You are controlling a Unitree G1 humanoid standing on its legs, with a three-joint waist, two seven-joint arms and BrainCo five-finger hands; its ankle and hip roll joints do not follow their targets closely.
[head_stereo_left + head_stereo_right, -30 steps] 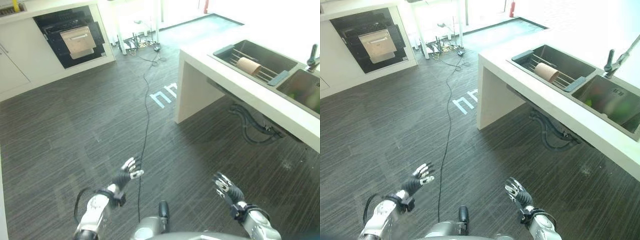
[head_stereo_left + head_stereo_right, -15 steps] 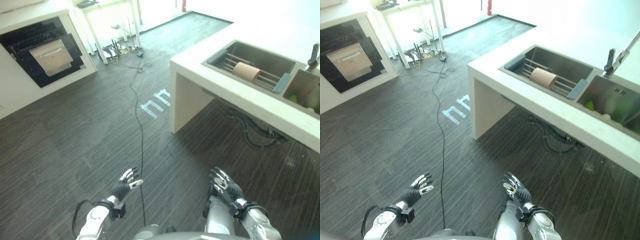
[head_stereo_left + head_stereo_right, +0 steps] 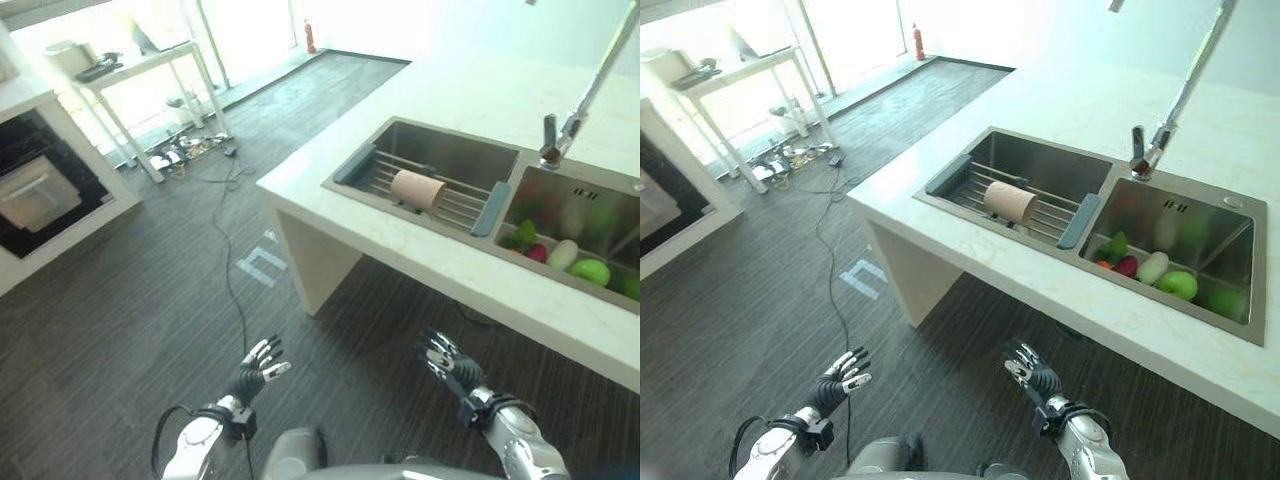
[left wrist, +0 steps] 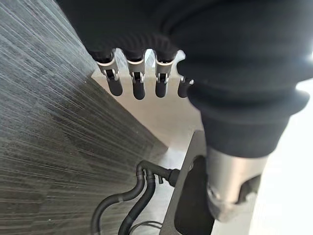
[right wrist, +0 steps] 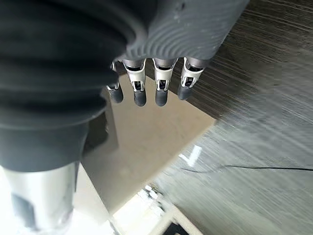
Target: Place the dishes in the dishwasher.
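Both hands hang low over the dark floor, empty. Left hand [image 3: 255, 372] has fingers straight and slightly spread; right hand [image 3: 447, 364] likewise loose and holding nothing, and each wrist view shows a row of straight dark-tipped fingers. The dish to fetch appears to be the tan cup [image 3: 417, 190], lying on its side on the drying rack [image 3: 372, 178] in the left basin of the sink [image 3: 1095, 318]. The right basin holds fruit and vegetables [image 3: 1158, 271], with the faucet [image 3: 1150, 148] behind it. Judged step: approach the counter [image 3: 308, 194] before any reach, since both hands are well apart from the cup. To do it well, square up to the counter edge, raise the right hand clear of the rim, then come down on the cup from above so it cannot roll along the rack bars. Across the floor, the dark open appliance [image 3: 35, 194] is probably the dishwasher. The left eye view takes in that appliance; the right eye view shows the whole right basin and its far rim.
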